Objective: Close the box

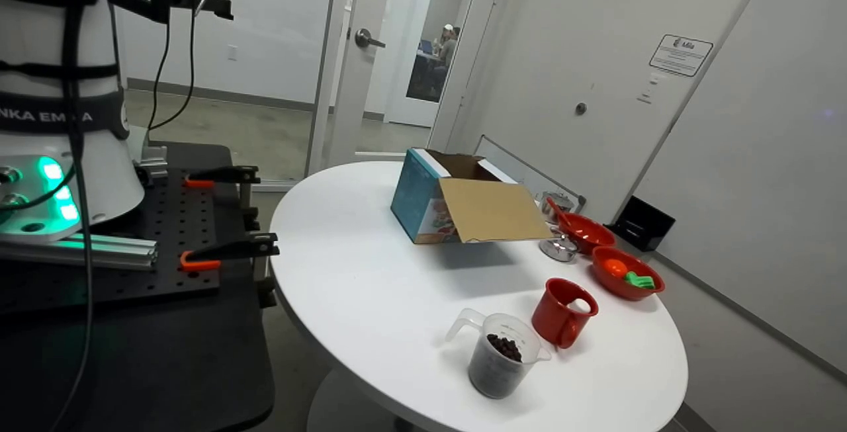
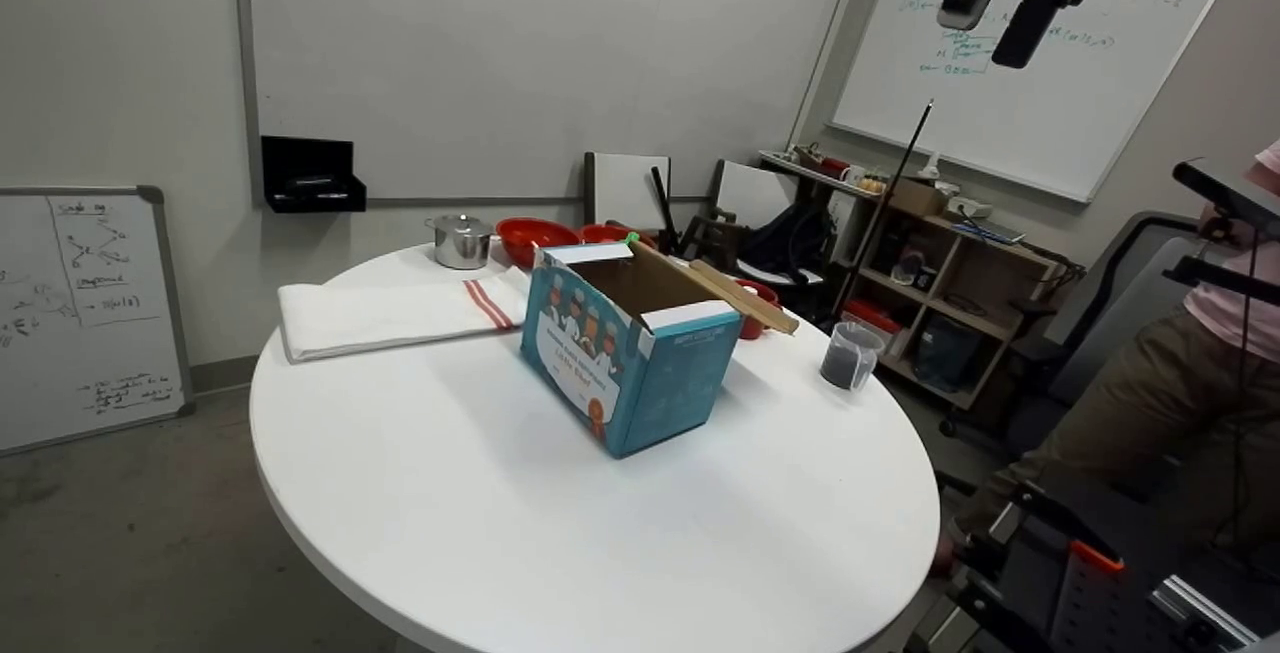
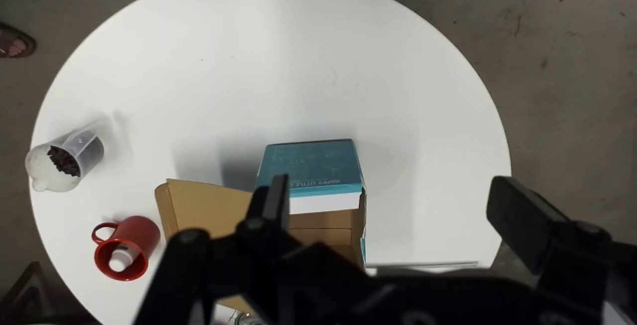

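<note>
The teal box [image 1: 415, 197] stands upright on the round white table with its top open. It also shows in an exterior view [image 2: 680, 383] and in the wrist view [image 3: 312, 163]. Its large brown flap [image 1: 497, 210] hangs outward over the table on the side of the cups; the flap also shows in an exterior view [image 2: 742, 295] and in the wrist view [image 3: 211, 206]. Small white end flaps stick out at the top edges. My gripper [image 2: 988, 33] is open and empty, high above the table and apart from the box. In the wrist view its fingers [image 3: 390, 185] are wide apart.
A red cup [image 1: 562, 313] with a white item inside and a clear measuring cup [image 1: 499, 366] with dark pieces stand on the flap side. Red bowls [image 1: 625, 274] and a metal pot [image 2: 462, 241] are farther along the edge. A folded white towel [image 2: 390, 315] lies behind the box.
</note>
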`<control>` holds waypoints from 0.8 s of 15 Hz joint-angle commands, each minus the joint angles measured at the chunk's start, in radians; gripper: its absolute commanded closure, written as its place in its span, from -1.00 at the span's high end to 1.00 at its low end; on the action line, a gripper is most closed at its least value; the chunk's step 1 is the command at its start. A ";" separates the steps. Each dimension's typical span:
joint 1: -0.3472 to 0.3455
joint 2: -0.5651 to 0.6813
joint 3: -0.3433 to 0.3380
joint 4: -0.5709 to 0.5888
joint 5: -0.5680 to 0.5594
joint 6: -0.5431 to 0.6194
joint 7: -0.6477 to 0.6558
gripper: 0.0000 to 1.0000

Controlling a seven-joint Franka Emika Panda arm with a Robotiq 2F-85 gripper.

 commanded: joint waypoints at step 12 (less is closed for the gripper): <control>0.008 0.230 -0.306 0.124 0.264 0.026 -0.365 1.00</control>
